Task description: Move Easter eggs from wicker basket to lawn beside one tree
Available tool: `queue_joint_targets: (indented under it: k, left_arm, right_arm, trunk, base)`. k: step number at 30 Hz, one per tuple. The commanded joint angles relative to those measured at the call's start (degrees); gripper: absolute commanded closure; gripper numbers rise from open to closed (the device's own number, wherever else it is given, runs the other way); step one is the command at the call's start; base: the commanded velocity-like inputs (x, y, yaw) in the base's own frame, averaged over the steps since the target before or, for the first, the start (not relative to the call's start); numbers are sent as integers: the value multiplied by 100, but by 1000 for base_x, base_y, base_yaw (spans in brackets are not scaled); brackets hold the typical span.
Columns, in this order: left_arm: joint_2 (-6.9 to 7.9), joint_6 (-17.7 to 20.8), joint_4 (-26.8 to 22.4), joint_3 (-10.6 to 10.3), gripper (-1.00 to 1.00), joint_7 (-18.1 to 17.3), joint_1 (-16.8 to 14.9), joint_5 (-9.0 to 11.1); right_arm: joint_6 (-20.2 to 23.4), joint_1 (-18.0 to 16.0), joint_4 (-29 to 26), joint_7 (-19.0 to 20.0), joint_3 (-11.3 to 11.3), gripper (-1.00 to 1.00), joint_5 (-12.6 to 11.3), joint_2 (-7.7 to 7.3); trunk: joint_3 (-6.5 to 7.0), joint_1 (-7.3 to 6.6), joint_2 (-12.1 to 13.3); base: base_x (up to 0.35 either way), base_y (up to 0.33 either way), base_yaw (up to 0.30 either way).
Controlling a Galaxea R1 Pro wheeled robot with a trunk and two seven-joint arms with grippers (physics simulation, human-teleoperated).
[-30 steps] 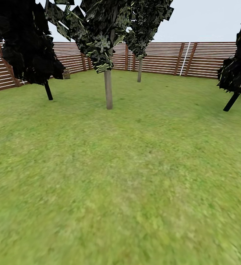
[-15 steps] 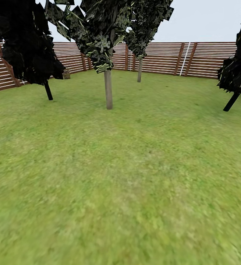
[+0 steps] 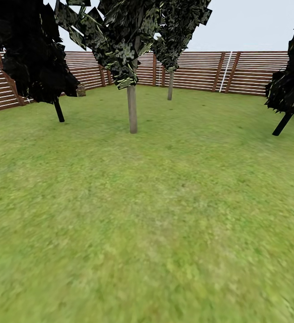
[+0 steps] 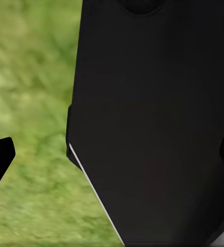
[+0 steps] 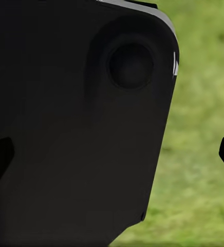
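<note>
The lawn (image 3: 155, 215) spreads wide and flat ahead of me in the head view. A tree (image 3: 132, 110) with a straight grey-beige trunk and dark jagged leaves stands at the middle left, and a second such tree (image 3: 170, 85) is further back. A small brown object (image 3: 81, 90) sits far off by the fence; it is too small to tell whether it is the wicker basket. The Easter eggs are out of view. My left gripper (image 4: 112, 157) and right gripper (image 5: 112, 154) are open over grass, their dark fingertips (image 4: 0, 157) at the picture edges with nothing held.
A brown slatted fence (image 3: 236, 72) rings the garden at the back. Dark-trunked trees lean at the left (image 3: 58, 110) and the right (image 3: 283, 123). A large black robot part (image 4: 153, 118) fills much of each wrist view.
</note>
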Motion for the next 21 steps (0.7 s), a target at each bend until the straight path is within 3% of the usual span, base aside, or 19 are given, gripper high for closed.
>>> queue_joint_targets:
  k: [1, 16, 21]
  left_arm:
    - [-5, -2, -6, 21, -100, 12, 2, 5]
    - [-7, -2, -1, 21, -100, 18, 2, 2]
    - [-3, -2, -8, 21, -100, 19, 3, 2]
  right_arm:
    - [-15, -2, 5, 2, 20, -100, 34, -3]
    - [-15, -2, 12, 2, 27, -100, 36, 6]
    - [-19, -2, 12, 2, 32, -100, 36, 6]
  trunk:
    - [15, -23, 40]
    - [284, -352, 641]
    - [285, -352, 641]
  base:
    - [0, 0, 0]
    - [0, 0, 0]
    - [0, 0, 0]
